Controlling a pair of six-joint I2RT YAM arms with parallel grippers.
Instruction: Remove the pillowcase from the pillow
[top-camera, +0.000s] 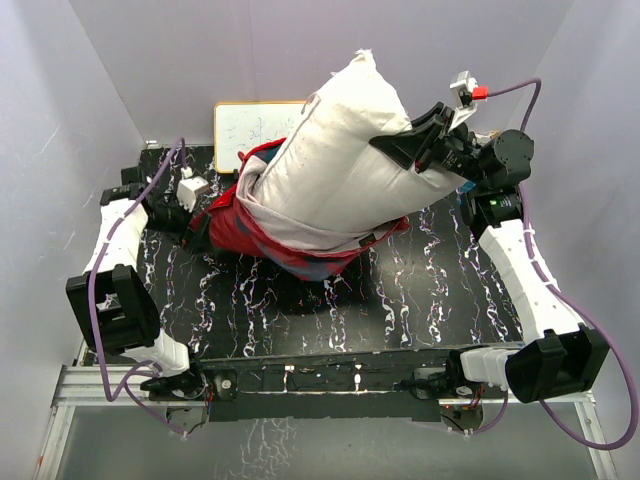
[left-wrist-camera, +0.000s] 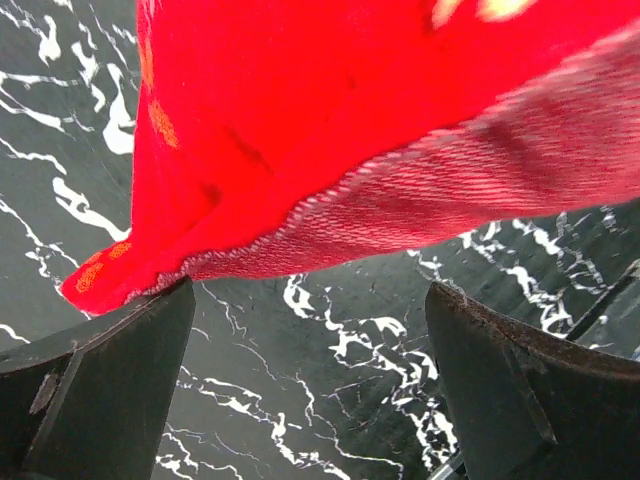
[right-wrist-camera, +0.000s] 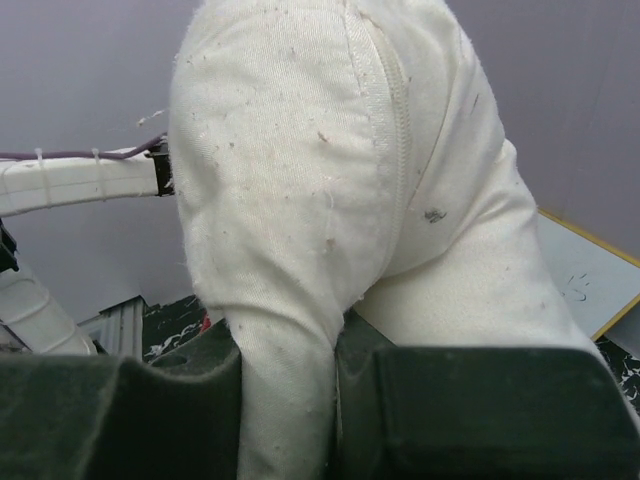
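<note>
Gripping pillow (top-camera: 335, 150): right gripper (right-wrist-camera: 285, 400), jaws clamped on a fold, holds it tilted above the bench's (top-camera: 400, 305) far edge.
Pillowcase (top-camera: 235, 230): bunched around pillow's lower end, toward far-left corner.
Left gripper (left-wrist-camera: 310, 295): jaws open, beside pillowcase corner.

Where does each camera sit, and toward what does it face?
Top external: above and behind, looking down at the table; left arm, right arm, pillow half out of the pillowcase.
Left wrist: on the left arm, looking past the open left tool at the pillowcase's red corner above the table; both fingers show.
Right wrist: on the right arm, facing a grey wall; right tool shut on a pillow fold.
Shared: top and right wrist both show pillow and white board.
</note>
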